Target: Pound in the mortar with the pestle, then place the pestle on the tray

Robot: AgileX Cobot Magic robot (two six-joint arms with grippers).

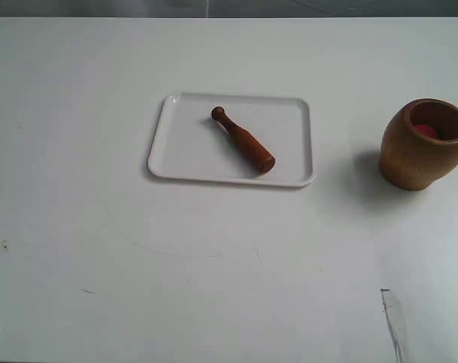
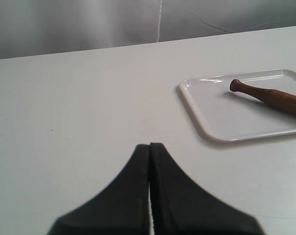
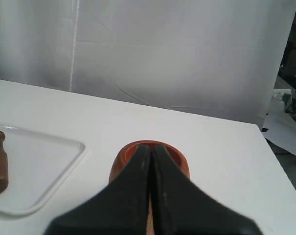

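Pestle (image 1: 244, 140) reddish-brown, tapering to knob, on white tray (image 1: 185, 147), left fingers (image 2: 128, 196) and right fingers (image 3: 128, 196) closed together, empty

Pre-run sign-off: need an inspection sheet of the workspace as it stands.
Surface: white table, faint scuff lines.
Job's things: reddish-brown wooden pestle lies diagonally on the flat white rectangular tray; rounded light-brown wooden mortar stands upright on the table, apart from the tray, something red inside.
Clutter: nothing seen.
Pincers: left pincer shut, empty; right pincer shut, empty.
Cables: nothing seen.
Surroundings: pale backdrop behind the table.
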